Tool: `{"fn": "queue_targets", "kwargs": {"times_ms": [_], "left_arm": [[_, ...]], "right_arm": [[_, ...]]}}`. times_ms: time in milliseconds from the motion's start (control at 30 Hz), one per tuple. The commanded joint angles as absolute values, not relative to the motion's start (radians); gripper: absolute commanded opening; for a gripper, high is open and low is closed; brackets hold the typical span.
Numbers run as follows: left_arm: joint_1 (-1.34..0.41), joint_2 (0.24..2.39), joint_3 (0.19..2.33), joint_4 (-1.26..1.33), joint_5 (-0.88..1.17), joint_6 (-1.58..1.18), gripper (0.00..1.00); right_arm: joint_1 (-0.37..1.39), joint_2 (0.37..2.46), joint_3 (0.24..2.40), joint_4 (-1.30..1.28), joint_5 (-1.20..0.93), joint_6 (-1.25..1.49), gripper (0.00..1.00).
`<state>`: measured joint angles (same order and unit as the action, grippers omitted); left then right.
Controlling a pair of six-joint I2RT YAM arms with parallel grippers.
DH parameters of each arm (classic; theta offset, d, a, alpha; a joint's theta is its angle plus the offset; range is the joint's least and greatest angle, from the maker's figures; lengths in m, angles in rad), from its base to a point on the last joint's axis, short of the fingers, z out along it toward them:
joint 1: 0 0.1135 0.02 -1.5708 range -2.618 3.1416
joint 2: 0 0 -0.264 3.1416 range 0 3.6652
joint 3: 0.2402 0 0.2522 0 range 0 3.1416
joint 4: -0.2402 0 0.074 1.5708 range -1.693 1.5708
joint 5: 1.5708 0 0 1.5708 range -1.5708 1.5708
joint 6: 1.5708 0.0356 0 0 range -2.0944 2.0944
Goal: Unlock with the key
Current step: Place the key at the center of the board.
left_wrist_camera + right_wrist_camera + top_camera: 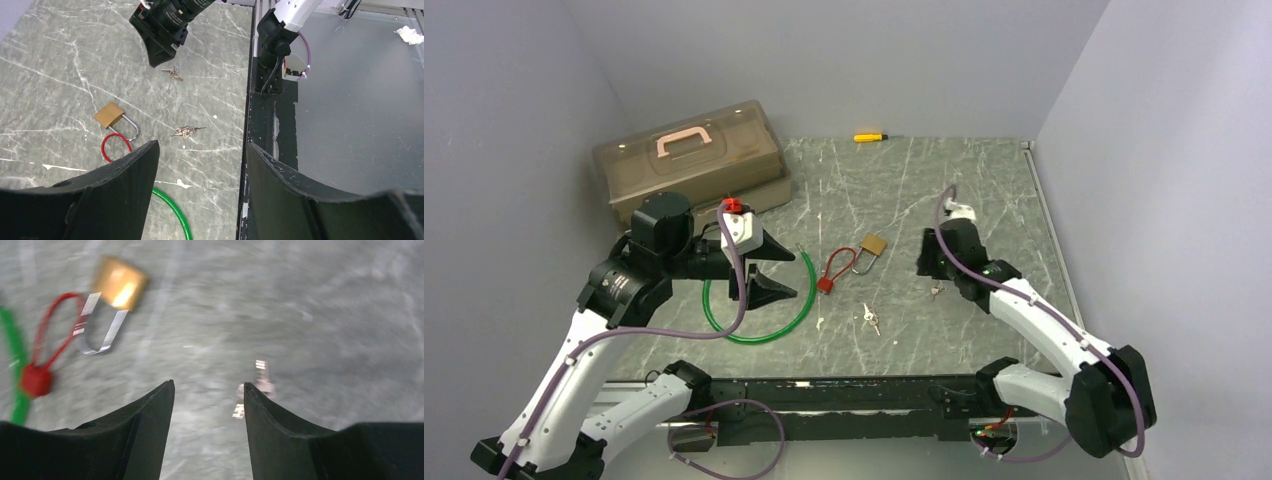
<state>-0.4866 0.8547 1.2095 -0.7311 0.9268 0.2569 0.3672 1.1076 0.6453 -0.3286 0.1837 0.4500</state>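
A brass padlock lies mid-table, its steel shackle touching a red cable loop. One small key bunch lies in front of the padlock. A second key lies on the table just beside the tip of my right gripper's finger. My right gripper hovers low there, open, with nothing between its fingers. My left gripper is open and empty, left of the padlock.
A green cable ring lies under my left gripper. A brown toolbox with a pink handle stands at the back left. A yellow screwdriver lies at the far edge. The black base rail runs along the near edge.
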Motion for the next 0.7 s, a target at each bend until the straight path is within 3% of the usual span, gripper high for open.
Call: {"fn": "queue_targets", "kwargs": {"times_ms": [0, 267, 467, 667], "left_arm": [[-0.482, 0.857, 1.223, -0.724, 0.919, 0.249, 0.70], [-0.478, 0.862, 1.181, -0.738, 0.862, 0.255, 0.70], [-0.478, 0.863, 1.178, -0.739, 0.865, 0.255, 0.70], [-0.478, 0.848, 1.148, -0.737, 0.881, 0.259, 0.70]], "right_arm": [[0.556, 1.102, 0.719, -0.253, 0.122, 0.355, 0.55], [0.735, 1.242, 0.712, -0.135, -0.153, 0.250, 0.46], [0.810, 1.328, 0.737, -0.152, -0.148, 0.212, 0.40], [0.840, 1.369, 0.742, -0.204, -0.034, 0.212, 0.44]]}}
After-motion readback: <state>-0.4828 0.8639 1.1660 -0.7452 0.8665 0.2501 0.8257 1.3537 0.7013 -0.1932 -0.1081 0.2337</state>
